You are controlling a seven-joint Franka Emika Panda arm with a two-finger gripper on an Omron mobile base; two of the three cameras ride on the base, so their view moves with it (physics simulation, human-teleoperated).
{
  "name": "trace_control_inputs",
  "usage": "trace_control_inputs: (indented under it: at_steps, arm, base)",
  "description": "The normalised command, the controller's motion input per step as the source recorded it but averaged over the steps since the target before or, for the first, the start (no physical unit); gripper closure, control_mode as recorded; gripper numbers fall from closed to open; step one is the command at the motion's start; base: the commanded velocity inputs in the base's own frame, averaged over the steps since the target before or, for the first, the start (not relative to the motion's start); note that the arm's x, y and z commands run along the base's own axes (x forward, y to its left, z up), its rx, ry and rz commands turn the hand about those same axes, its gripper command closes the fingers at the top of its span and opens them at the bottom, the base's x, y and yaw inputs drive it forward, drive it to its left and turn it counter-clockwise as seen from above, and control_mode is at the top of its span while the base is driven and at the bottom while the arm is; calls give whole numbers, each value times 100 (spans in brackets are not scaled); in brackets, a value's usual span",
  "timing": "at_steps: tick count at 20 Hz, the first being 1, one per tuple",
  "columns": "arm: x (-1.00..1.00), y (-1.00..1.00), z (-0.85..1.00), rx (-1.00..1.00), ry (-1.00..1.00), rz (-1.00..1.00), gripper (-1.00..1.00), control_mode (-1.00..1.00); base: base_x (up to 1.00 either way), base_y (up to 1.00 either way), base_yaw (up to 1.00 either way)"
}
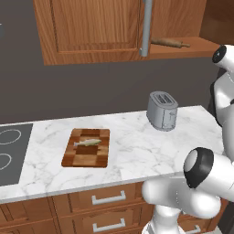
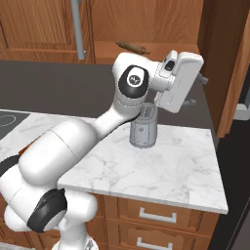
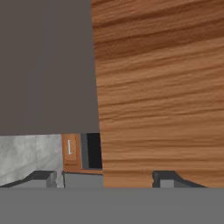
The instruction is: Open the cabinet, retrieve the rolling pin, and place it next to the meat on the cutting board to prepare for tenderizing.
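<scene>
Where the left base camera looks, cabinet (image 1: pixel 91 27) hangs up high with its right side open. Rolling pin (image 1: pixel 170 43) lying on the shelf inside, past the grey handle (image 1: pixel 146 27). Down on the counter (image 1: pixel 137 151), cutting board (image 1: pixel 87 147) lying flat with the meat (image 1: pixel 87 143) on top. Toaster (image 1: pixel 162 111) standing off to the right of the board.

From the right base camera, rolling pin (image 2: pixel 133 47) seen on the same shelf, up behind the arm. Toaster (image 2: pixel 143 128) standing below the hand.

Through the hand camera, claw (image 3: pixel 105 179) close up against the edge of a big brown wood panel (image 3: pixel 159 87). Two tips apart, nothing between them.
</scene>
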Motion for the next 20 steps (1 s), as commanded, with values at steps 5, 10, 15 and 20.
trace_control_inputs:
  at_steps: [5,10,15,20]
  arm:
    - [-58,76,-25,-1,-7,0,-100,-100]
    - [-66,100,-26,0,-22,8,-100,-100]
    - [-48,100,-27,12,-29,11,-100,-100]
    - [-21,100,-2,13,-24,9,-100,-100]
  base:
    - [0,0,0]
    - [0,0,0]
    - [0,0,0]
    - [0,0,0]
